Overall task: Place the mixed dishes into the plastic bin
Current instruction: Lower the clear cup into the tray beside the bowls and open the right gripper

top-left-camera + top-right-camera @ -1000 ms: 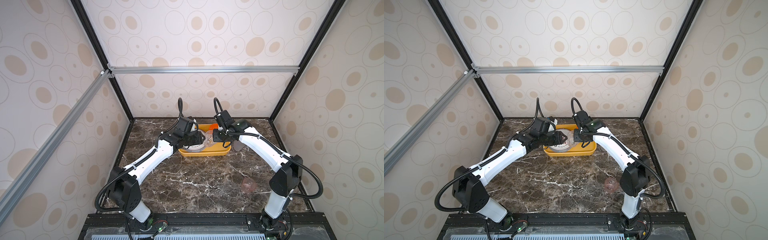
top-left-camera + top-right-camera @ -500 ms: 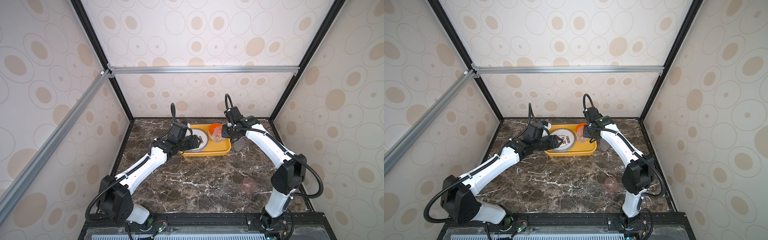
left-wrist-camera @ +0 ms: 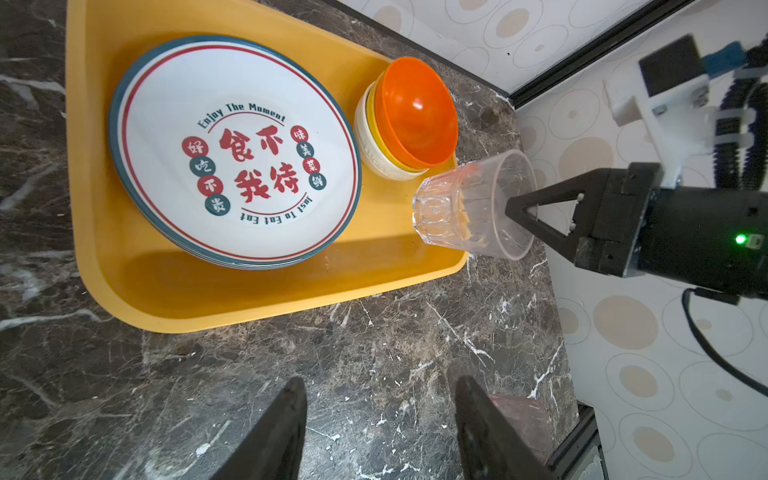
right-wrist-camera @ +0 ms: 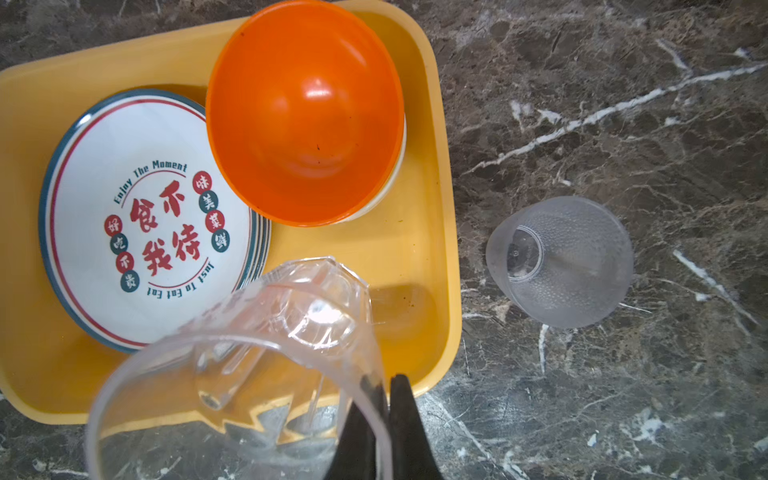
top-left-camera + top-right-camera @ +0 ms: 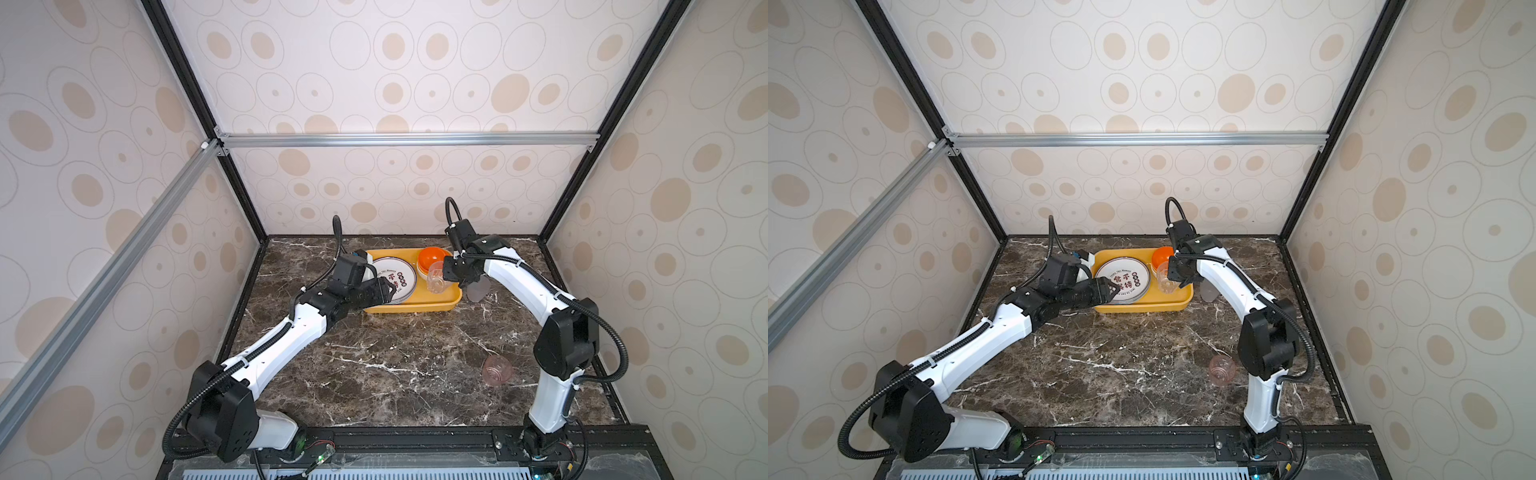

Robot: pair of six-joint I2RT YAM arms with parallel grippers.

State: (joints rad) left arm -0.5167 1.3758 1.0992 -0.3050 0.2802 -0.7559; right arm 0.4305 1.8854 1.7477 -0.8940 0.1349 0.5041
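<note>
Several dishes form the stack of round white plates with red Chinese characters (image 3: 232, 158), but you cannot count them, because only thin blue rims peek out under the top one. The nested bowls (image 4: 305, 112) are the same: orange on top, with only cream and yellow rims below. Both stacks sit in the shallow yellow-orange plastic bin (image 5: 411, 308).

In both top views your right arm (image 5: 523, 286) hides part of the frosted grey cup (image 4: 559, 262), which is on the dark marble counter (image 5: 374, 374) just beside the bin's right end. The translucent pink cup (image 5: 496, 370) rests near that arm's base. In the left wrist view a black finger (image 3: 486, 432) cuts it off.

Your right arm arches over the bin's right end. The right tool (image 4: 388, 384) pinches the wall of a clear faceted plastic cup (image 3: 469, 203), which is tilted with its base toward the plates. You cannot tell whether the cup touches the bin.

Your left arm (image 5: 291, 332) stretches low, with the left tool (image 3: 380, 390) spread and empty over the counter on the bin's near side.
</note>
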